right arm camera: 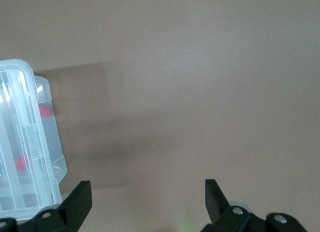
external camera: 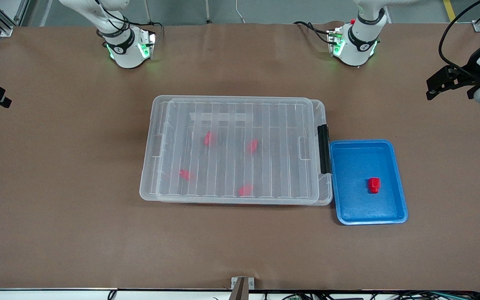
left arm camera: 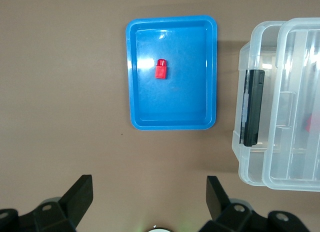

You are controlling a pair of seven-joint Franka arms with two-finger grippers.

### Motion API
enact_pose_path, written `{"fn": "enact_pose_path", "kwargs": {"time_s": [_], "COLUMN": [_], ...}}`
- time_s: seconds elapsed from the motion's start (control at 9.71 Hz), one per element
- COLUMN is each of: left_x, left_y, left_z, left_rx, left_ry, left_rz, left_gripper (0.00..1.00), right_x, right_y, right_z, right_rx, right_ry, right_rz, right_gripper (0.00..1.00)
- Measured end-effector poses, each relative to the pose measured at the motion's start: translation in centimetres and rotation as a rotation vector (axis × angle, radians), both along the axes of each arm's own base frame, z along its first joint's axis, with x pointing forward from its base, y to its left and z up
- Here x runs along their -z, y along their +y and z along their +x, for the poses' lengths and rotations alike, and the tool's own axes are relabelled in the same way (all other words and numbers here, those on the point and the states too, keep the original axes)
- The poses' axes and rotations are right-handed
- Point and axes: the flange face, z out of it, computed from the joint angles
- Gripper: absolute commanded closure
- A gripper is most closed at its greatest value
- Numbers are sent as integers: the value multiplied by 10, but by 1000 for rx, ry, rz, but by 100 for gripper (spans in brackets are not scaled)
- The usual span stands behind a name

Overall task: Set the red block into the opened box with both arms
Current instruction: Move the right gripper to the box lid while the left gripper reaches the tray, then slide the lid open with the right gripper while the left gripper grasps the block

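One red block (external camera: 374, 185) lies in the blue tray (external camera: 398, 200), also in the left wrist view as the red block (left arm camera: 161, 69). The clear box (external camera: 150, 183) stands mid-table with its ribbed lid (external camera: 240, 125) lying on top and a black latch (external camera: 324, 148) at the tray end. Several more red pieces show dimly through the lid. My left gripper (left arm camera: 149, 184) hangs open and empty high over the table, beside the tray toward the left arm's end. The right gripper (right arm camera: 147, 189) is open and empty over bare table off the box's other short end.
The blue tray sits just beside the box's latch end. Brown table surface spreads all round both containers. Both arm bases (external camera: 125, 50) (external camera: 354, 46) stand along the table edge farthest from the front camera.
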Motion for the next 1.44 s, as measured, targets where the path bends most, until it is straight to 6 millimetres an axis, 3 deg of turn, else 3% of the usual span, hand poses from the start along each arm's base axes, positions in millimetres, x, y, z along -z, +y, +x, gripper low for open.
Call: {"fn": "enact_pose_path", "kwargs": {"time_s": [0.41,0.51,0.72,0.82,1.03,1.24,1.44], "left_x": [7,17,44,64,132,211,275], "left_y": [2,2,2,5,21,26,27], "left_z": [4,10,28,43,69,81,91], "left_rx": [-3,-2,-2,-9,-33,-38,-40], "left_ry": [17,36,53,31,-6,-18,-13], "left_rz": [0,-1,-5,-11,-22,-33,-46], "left_gripper": [0,0,0,0,0,0,0], "right_x": [1,4,31,57,129,200,252], "right_y": [6,17,70,109,178,220,238], "right_z": [1,2,10,19,43,60,64], "right_rx": [-17,-39,-136,-201,-278,-278,-288], "right_ry": [3,18,82,111,134,154,133], "right_rz": [0,2,6,4,5,13,19], "right_gripper": [0,0,0,0,0,0,0]}}
